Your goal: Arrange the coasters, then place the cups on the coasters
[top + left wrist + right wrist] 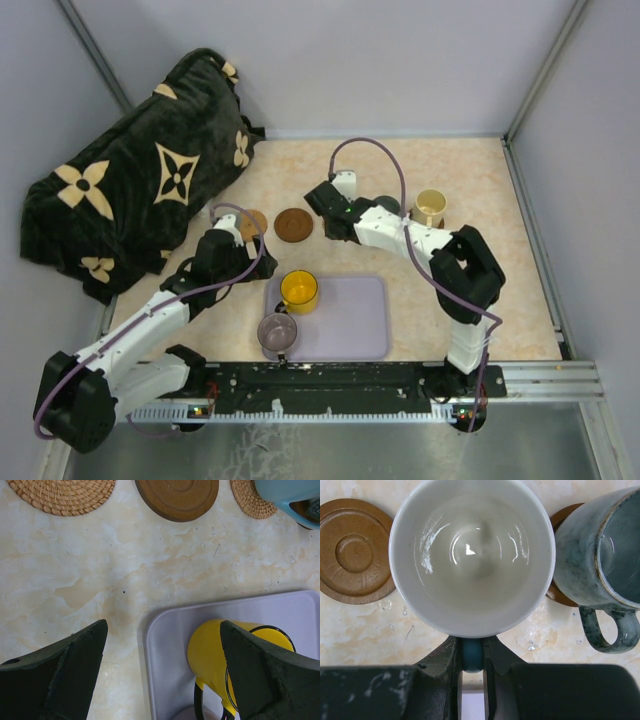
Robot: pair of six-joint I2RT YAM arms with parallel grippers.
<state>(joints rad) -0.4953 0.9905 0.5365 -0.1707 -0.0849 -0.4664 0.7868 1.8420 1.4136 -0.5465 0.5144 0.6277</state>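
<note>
Five mugs concern us here, and two of them sit in the tray. Widest is the marbled worktop (pixel 480 290). On it, low in the overhead view, lies the lavender tray (pixel 350 320), carrying the yellow mug (pixel 298 290) and, at its lower left corner, the mauve mug (pixel 277 332). The cream mug (pixel 430 208) stands at the upper right.

In the right wrist view the white mug (pixel 472 555) fills the centre. The grey-green mug (pixel 590 555) is just beside it at the right, resting on a dark coaster (pixel 557 596). We cannot tell what lies beneath the white mug. A grooved wooden coaster (pixel 355 550) lies bare at the left. A woven coaster (pixel 62 492) shows at the upper left of the left wrist view.

The right hand (pixel 472 649) pinches the white mug by its light blue handle (pixel 472 660), one finger on either side. The left hand (pixel 162 625) hangs spread wide over the tray's corner, holding nothing.

We judge these mugs stiff, glazed, slick and breakable, with some weight for their size. Held by the handle alone, a mug may swing or tip, so we would lower it slowly. For the yellow mug, the handle or the rim wall offers the surest hold. The coasters look thin and light, and we expect them to slide easily.
</note>
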